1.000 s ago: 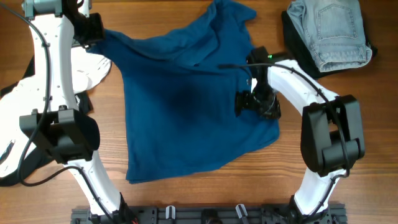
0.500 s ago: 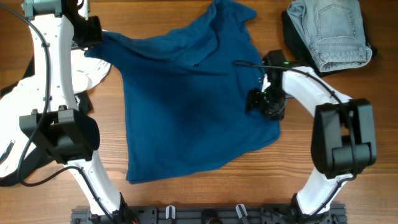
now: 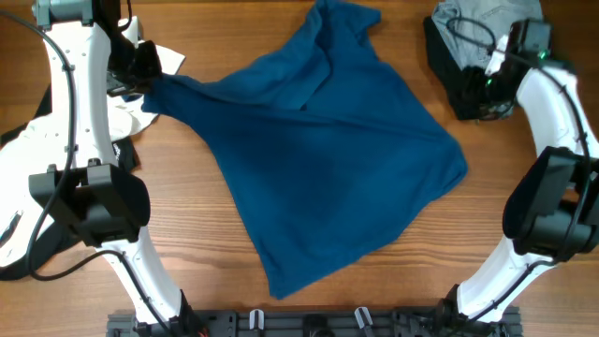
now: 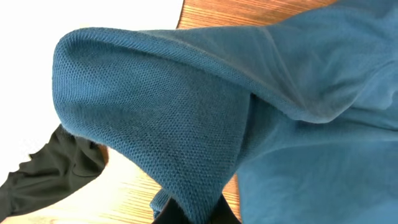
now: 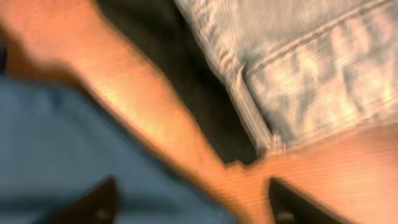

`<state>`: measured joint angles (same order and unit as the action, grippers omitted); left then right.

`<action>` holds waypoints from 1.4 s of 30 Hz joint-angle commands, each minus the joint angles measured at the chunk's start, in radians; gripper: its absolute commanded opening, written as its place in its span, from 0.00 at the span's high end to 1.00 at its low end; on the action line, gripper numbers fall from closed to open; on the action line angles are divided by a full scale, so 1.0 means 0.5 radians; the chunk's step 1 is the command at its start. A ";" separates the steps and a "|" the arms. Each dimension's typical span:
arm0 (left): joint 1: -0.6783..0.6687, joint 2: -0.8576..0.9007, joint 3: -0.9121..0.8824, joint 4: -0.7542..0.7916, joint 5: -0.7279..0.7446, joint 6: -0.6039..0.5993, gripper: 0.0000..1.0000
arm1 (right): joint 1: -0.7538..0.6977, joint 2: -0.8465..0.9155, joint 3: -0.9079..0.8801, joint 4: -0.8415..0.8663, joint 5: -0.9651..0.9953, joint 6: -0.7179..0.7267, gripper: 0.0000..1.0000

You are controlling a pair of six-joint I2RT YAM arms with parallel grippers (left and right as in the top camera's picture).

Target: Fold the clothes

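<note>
Overhead view: a dark blue knitted shirt lies spread across the middle of the wooden table, with one corner drawn out toward the upper left and another lobe reaching the right side near the table's centre height. The left gripper sits at that upper-left corner, and the cloth runs taut from it into the body of the shirt. Beneath and left of that arm lies a white garment with a black garment beside it. At the upper right, the right gripper is positioned over a black cloth, on which a folded pair of light blue denim jeans rests; this gripper is well apart from the blue shirt, and this view does not show whether its jaws are open or closed. Left wrist view: a thick fold of the blue knit fills the frame and narrows into the dark fingertips at the bottom edge, which are pressed together on the fabric. Right wrist view: the frame is heavily blurred; pale denim, black cloth and blue fabric are visible, the two dark fingertips stand wide apart at the bottom edge, and nothing is seen between them.
</note>
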<state>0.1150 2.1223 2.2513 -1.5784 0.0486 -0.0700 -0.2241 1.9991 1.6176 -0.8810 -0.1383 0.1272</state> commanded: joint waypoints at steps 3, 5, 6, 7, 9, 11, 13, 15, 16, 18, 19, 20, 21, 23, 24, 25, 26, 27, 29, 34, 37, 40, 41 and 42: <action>0.046 -0.022 -0.007 0.105 -0.046 -0.042 0.96 | 0.249 -0.150 0.349 -0.500 -0.351 -0.130 0.06; 0.066 -0.022 -0.007 0.131 -0.045 -0.043 0.96 | 0.455 -0.192 0.349 -0.658 -0.354 -0.150 0.06; 0.080 -0.022 -0.007 0.140 -0.045 -0.043 0.96 | 0.570 -0.192 0.343 -0.729 -0.354 -0.151 0.06; 0.092 -0.022 -0.007 0.143 -0.044 -0.043 0.96 | 0.750 -0.191 0.294 -0.773 -0.354 -0.149 0.07; 0.107 -0.022 -0.007 0.143 -0.032 -0.042 0.96 | 1.057 -0.191 0.181 -0.764 -0.310 -0.103 0.09; 0.107 -0.022 -0.007 0.156 -0.031 -0.042 0.96 | 1.314 -0.191 0.080 -0.758 -0.247 0.008 0.09; 0.107 -0.022 -0.007 0.214 -0.031 -0.042 0.96 | 1.611 -0.191 -0.053 -0.748 -0.234 0.065 0.09; 0.107 -0.022 -0.007 0.276 -0.029 -0.043 0.96 | 1.822 -0.191 -0.205 -0.702 -0.202 0.082 0.10; 0.107 -0.022 -0.007 0.302 -0.027 -0.043 0.96 | 1.943 -0.191 -0.323 -0.646 -0.199 0.092 0.10; 0.107 -0.022 -0.007 0.325 0.020 -0.043 0.96 | 2.118 -0.191 -0.529 -0.512 -0.155 0.064 0.10; 0.107 -0.022 -0.007 0.335 0.047 -0.043 0.96 | 2.168 -0.191 -0.595 -0.459 -0.150 0.065 0.11; 0.107 -0.022 -0.007 0.343 0.061 -0.043 0.96 | 2.222 -0.191 -0.668 -0.399 -0.143 0.067 0.11; 0.107 -0.021 -0.007 0.349 0.069 -0.043 0.96 | 2.293 -0.191 -0.771 -0.301 -0.141 0.075 0.11; 0.107 -0.022 -0.007 0.352 0.076 -0.043 0.96 | 2.341 -0.190 -0.866 -0.159 -0.095 0.131 0.12; 0.107 -0.022 -0.007 0.348 0.082 -0.043 0.96 | 2.345 -0.186 -0.895 -0.098 -0.055 0.172 0.12; 0.107 -0.022 -0.007 0.341 0.082 -0.043 0.96 | 2.344 -0.183 -0.924 -0.050 -0.027 0.200 0.12; 0.107 -0.022 -0.007 0.333 0.082 -0.043 0.96 | 2.344 -0.183 -0.968 0.003 -0.011 0.244 0.12; 0.107 -0.022 -0.007 0.317 0.082 -0.042 0.96 | 2.341 -0.183 -1.040 0.048 0.028 0.344 0.12; 0.107 -0.022 -0.007 0.299 0.082 -0.042 0.96 | 2.320 -0.183 -1.116 0.048 0.108 0.568 0.14; 0.107 -0.022 -0.007 0.219 0.080 -0.041 0.96 | 1.928 -0.183 -1.159 0.009 0.143 0.896 0.96; 0.107 -0.022 -0.007 0.169 0.080 -0.041 0.96 | 1.743 -0.183 -1.159 -0.017 0.142 0.896 0.96; 0.105 -0.022 -0.007 0.155 0.082 -0.042 0.96 | 1.452 -0.183 -1.159 -0.055 0.143 0.841 0.96; 0.098 -0.022 -0.007 0.151 0.083 -0.042 0.96 | 1.339 -0.183 -1.158 -0.024 0.130 0.777 0.96; 0.089 -0.022 -0.007 0.144 0.083 -0.042 0.96 | 1.206 -0.183 -1.157 0.030 0.104 0.709 0.96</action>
<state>0.1600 2.1223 2.2486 -1.5005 0.0776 -0.0742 0.5243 1.8648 1.0744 -0.9134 -0.1711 0.5457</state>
